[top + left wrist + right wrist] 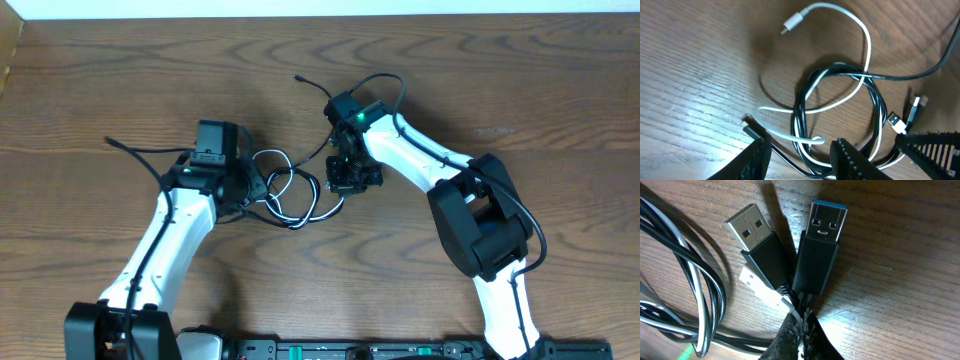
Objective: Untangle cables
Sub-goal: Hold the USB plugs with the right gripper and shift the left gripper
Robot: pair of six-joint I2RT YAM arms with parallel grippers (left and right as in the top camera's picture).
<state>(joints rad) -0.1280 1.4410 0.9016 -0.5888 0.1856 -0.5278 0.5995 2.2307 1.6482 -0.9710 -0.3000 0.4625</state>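
The cables (285, 190) lie in a knot of loops on the table (120, 70), between the two arms. The right gripper (797, 330) is closed tight on them just behind their three plugs (817, 245), two black and one white, so this end is fixed. The left gripper (800, 157) is partly open, with its fingers (757, 160) in the air above the near edge of the loops. Nothing looks pinched there yet. In its view the white cable (862, 40) makes a wide arc through the ring of black cables (879, 107) and ends in a free small plug (791, 22). I judge that the step in hand is to take one strand and draw it out of the ring. To do it well, the left gripper should close on the white strand only, not on the black ones beside it. Then it should pull slowly, low along the table and away from the right gripper. If black and white are caught together, the loops may only tighten.
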